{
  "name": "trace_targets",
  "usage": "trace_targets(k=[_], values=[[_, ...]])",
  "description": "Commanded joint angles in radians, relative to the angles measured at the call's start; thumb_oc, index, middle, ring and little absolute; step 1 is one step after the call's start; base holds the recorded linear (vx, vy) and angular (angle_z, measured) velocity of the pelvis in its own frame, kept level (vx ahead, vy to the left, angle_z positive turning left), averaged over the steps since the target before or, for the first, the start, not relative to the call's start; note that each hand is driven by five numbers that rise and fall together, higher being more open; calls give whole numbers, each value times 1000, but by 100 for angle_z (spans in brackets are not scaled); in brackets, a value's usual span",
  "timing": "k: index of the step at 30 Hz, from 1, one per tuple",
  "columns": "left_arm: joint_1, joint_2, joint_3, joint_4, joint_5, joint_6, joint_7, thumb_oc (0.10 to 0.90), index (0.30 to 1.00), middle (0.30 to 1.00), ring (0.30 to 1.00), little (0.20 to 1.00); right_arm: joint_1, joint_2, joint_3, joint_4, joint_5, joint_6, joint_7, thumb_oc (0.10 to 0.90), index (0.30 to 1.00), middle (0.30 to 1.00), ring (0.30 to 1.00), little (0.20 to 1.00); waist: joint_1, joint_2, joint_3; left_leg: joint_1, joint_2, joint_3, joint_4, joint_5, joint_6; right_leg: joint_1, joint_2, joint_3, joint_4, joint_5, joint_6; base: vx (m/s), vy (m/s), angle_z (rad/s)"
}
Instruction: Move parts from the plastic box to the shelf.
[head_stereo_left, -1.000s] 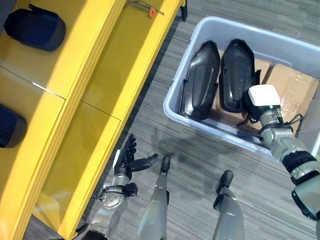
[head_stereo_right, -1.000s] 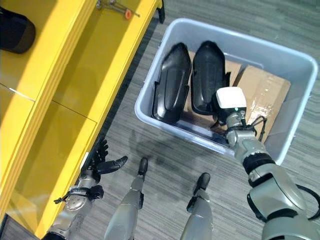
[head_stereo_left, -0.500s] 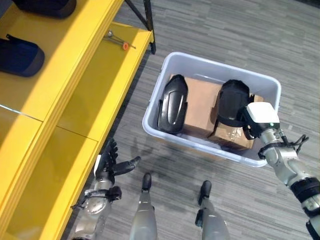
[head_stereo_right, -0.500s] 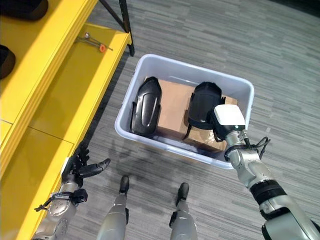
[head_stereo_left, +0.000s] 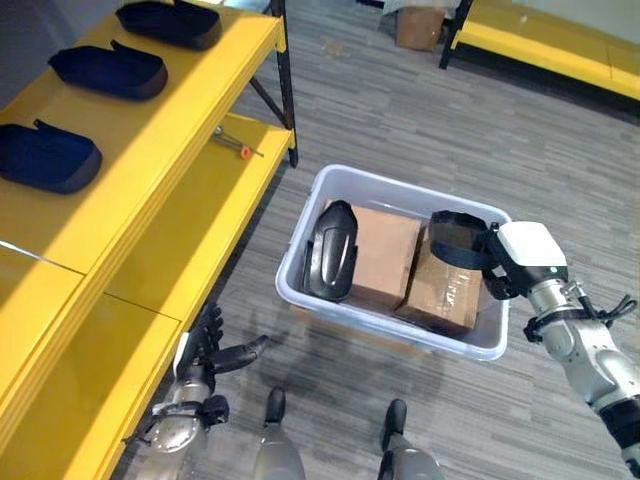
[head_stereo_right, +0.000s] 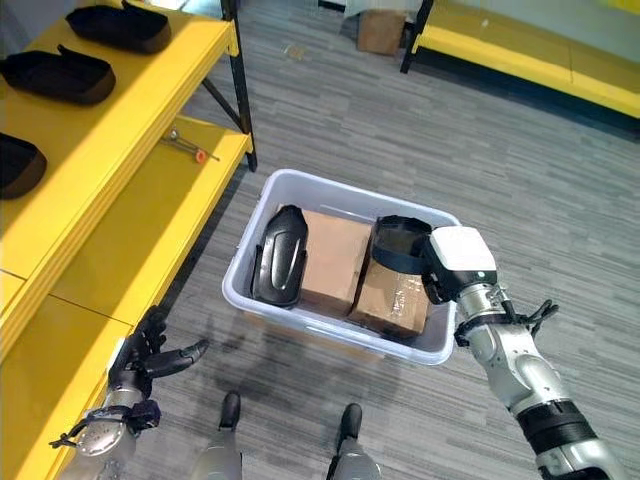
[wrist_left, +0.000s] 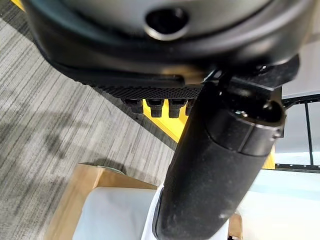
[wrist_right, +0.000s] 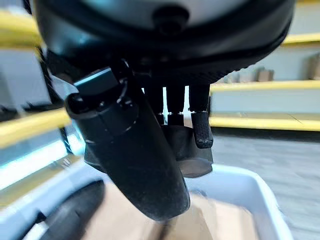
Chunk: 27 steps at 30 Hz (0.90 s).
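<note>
Black part (wrist_right: 187, 150) in right hand (wrist_right: 150, 145), above plastic box (head_stereo_left: 300, 262).

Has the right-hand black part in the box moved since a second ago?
Yes. The part held by the right hand has lifted off the cardboard, away from the other part.

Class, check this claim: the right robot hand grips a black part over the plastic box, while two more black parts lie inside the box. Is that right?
Not quite. The right robot hand does grip a black part over the plastic box, but the right eye view shows just one other black part inside, leaning against the cardboard boxes.
</note>
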Motion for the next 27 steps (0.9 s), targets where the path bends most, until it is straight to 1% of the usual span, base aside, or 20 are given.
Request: trace_targets(k=[1,4,5,8,9,10,12,14,19,20,21,22,24,25,27], values=[[4,25,23,-52,63,-61,-2,900,1000,1000,1000,1000,-91,-48,-82,-83,0,-40,-67,400,300,300,300,300,13,-19,-167,64,37,23,-9,-48,14,2,-24,-9,70,-58,51,0,0,0],[11,18,26,-53,66,-59,1,900,1000,1000,1000,1000,-108,-35,-72,-112,4,-47,-57,400,300,300,300,300,19,-22,-183,83,39,26,-9,-55,19,14,-19,-5,77,-67,49,0,0,0],[14,16,27,-56,68,-57,2,900,1000,1000,1000,1000,-117,-34,-70,-125,3,-48,-56,400,300,300,300,300,20,-23,-185,83,37,27,-9,-47,22,12,-19,-1,82,-63,44,0,0,0],[19,9,31,-61,69,-56,2,900,1000,1000,1000,1000,-141,-28,-59,-146,7,-55,-50,400,300,300,300,300,26,-24,-200,99,40,25,-9,-59,24,27,-14,-1,89,-81,43,15,-2,0],[19,8,32,-62,69,-55,2,900,1000,1000,1000,1000,-143,-28,-58,-146,7,-54,-49,400,300,300,300,300,25,-25,-197,95,38,25,-9,-49,25,22,-16,-1,92,-74,41,0,0,0],[19,6,31,-63,70,-54,4,900,1000,1000,1000,1000,-160,-20,-51,-157,12,-55,-49,400,300,300,300,300,28,-25,-208,102,39,24,-8,-51,25,29,-12,-3,96,-81,38,0,0,0],[18,6,29,-62,74,-53,5,900,1000,1000,1000,1000,-170,-13,-45,-161,16,-57,-51,400,300,300,300,300,30,-26,-211,106,40,23,-7,-52,25,35,-9,-4,98,-85,37,0,0,0],[11,5,26,-71,75,-53,13,900,1000,1000,1000,1000,-237,14,-1,-158,22,-58,-51,400,300,300,300,300,42,-25,-225,114,42,15,-2,-55,25,52,-1,-6,98,-98,28,2,-16,0],[-2,-1,28,-69,71,-56,30,900,1000,1000,1000,1000,-301,32,47,-160,29,-62,-50,400,300,300,300,300,57,-23,-238,117,46,6,4,-53,24,64,8,-11,102,-113,21,1,-14,2],[-6,-4,27,-69,68,-58,35,900,1000,1000,1000,1000,-319,37,60,-156,32,-62,-52,400,300,300,300,300,60,-23,-239,119,49,2,4,-52,22,67,10,-12,105,-117,18,6,-75,1],[-9,-11,27,-66,60,-62,44,900,1000,1000,1000,1000,-358,56,88,-152,42,-64,-53,400,300,300,300,300,72,-19,-242,117,56,-8,8,-47,18,76,21,-18,108,-129,9,7,-66,1],[-9,-11,27,-66,60,-62,44,900,1000,1000,1000,1000,-359,56,88,-152,42,-64,-53,400,300,300,300,300,71,-18,-241,117,56,-8,8,-47,18,76,21,-19,108,-129,9,3,-99,4],[-9,-14,20,-74,50,-65,49,900,1000,1000,1000,1000,-411,67,120,-145,50,-66,-56,400,300,300,300,300,88,-14,-238,110,67,-22,19,-39,10,83,35,-29,115,-145,-2,-6,-73,11],[-9,-15,21,-74,50,-65,49,900,1000,1000,1000,1000,-413,67,122,-144,51,-66,-57,400,300,300,300,300,86,-12,-237,110,68,-23,19,-39,9,83,36,-30,115,-145,-3,-4,-67,17],[-4,-14,25,-87,43,-69,55,900,1000,1000,1000,1000,-453,67,143,-144,55,-71,-60,400,300,300,300,300,104,-9,-234,99,83,-39,29,-27,-2,89,51,-43,122,-161,-13,-6,-101,14]])
